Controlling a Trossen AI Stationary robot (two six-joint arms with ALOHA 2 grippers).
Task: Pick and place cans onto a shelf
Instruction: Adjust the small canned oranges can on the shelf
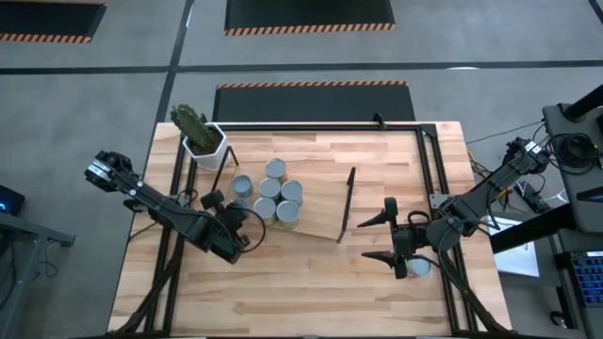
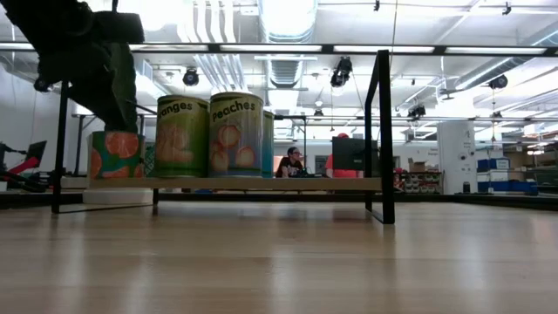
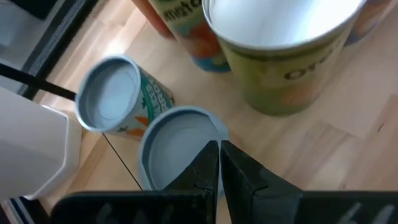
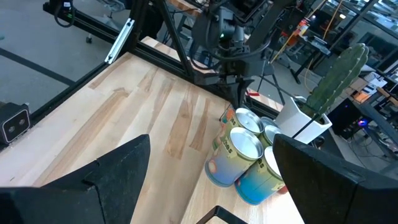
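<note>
In the high view, 7 cans (image 1: 275,169) can be counted, clustered on the left half of the shelf (image 1: 325,202). A pale round shape (image 1: 418,267) lies under the right arm's wrist, too covered to tell whether it is another can. In the low view the left arm (image 2: 83,52) hides the top of the leftmost can (image 2: 115,155), and the can (image 2: 267,144) behind the "Peaches" can (image 2: 235,135) shows only as a sliver. In the left wrist view the nearest big can (image 3: 280,56) is cut off by the picture edge.

The left gripper (image 3: 219,152) hangs just over the round top of a can (image 3: 177,146) at the near left of the cluster, with its 2 fingers pressed together and nothing between them. The right gripper (image 1: 364,240) waits over bare table to the right of the shelf, its fingers spread wide and empty.

A white hexagonal pot (image 1: 204,141) holding a green cactus (image 1: 188,121) stands at the shelf's far left corner, beside the cans. Beyond the table a person (image 2: 295,161) sits in the room.

The cans are short cylinders with shiny ridged metal tops and colourful fruit labels. The shelf is a pale wood board between thin black wire uprights (image 2: 379,131), on a planked wooden table (image 1: 311,292).
</note>
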